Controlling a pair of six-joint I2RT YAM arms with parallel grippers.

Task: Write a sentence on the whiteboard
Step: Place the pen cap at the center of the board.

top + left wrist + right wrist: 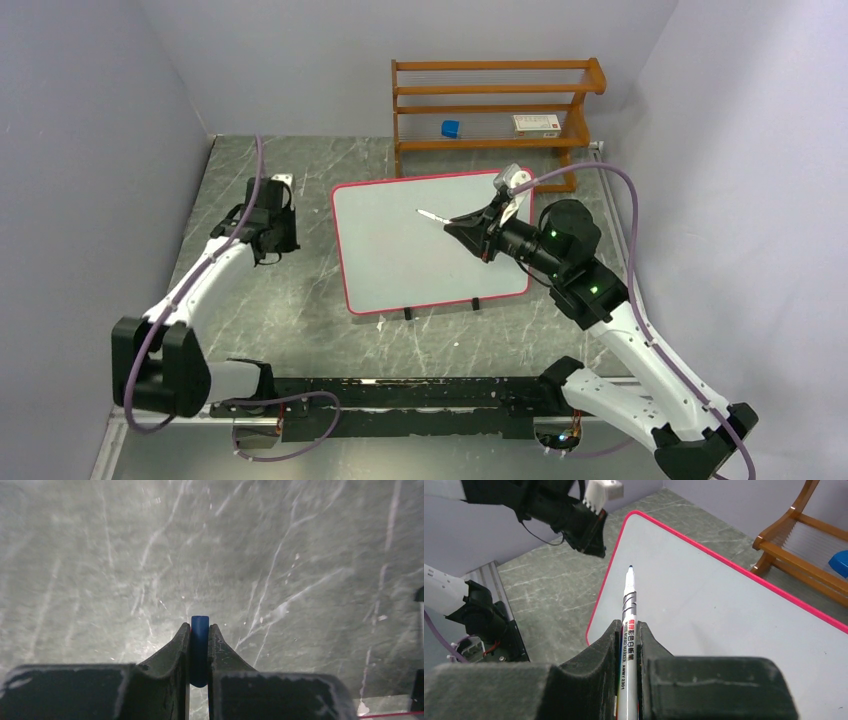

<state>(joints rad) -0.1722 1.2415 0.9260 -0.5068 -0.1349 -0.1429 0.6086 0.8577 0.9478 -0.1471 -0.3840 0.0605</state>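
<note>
- Right pincer (627,629) is clamped on a marker (629,592), whose tip is over the whiteboard (400,255).
- Left pincer (199,626) pinches a small blue piece (199,652) above the table (280,550), left of the whiteboard.

Open room over left half of the whiteboard (400,250); blocked at right by the right arm (572,240), behind by the rack (497,66).

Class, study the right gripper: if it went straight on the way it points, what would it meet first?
Most likely a wall beyond the whiteboard: the right gripper, shut on the marker, aims high across its blank surface toward the left edge, so the tip would pass over the board. The exact spot is hard to judge.
</note>
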